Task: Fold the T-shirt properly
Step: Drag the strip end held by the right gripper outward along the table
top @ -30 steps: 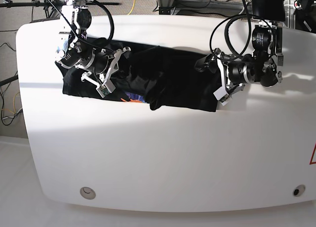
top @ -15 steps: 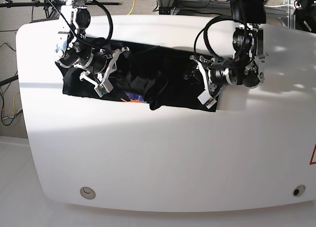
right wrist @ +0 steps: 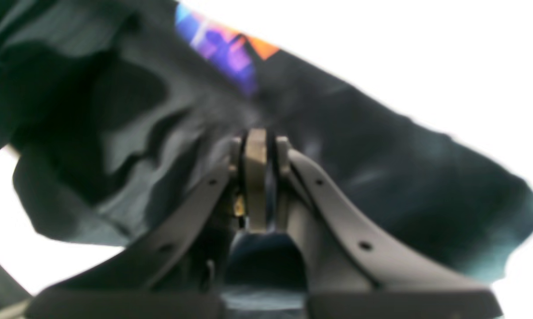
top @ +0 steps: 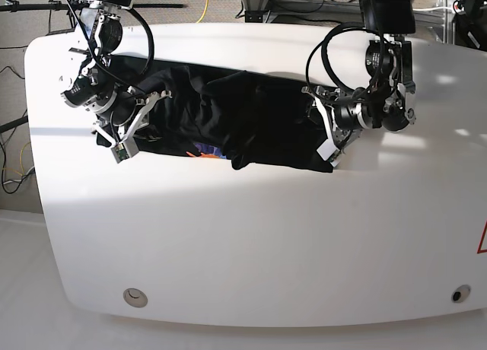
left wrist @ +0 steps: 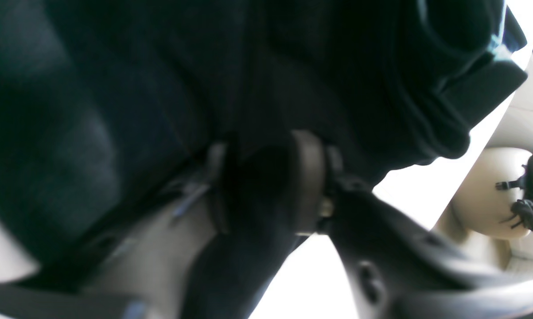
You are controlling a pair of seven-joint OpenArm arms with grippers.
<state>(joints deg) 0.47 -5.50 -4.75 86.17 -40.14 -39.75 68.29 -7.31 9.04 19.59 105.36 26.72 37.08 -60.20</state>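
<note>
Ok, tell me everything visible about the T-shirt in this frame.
The T-shirt is soft black cloth, crumpled and bunched into a rough band across the far half of the white table. A small patch of orange, purple and blue print shows at its near edge. The right gripper is shut on a fold at one end. The left gripper has cloth between its fingers at the other end; how firmly it grips is unclear.
</note>
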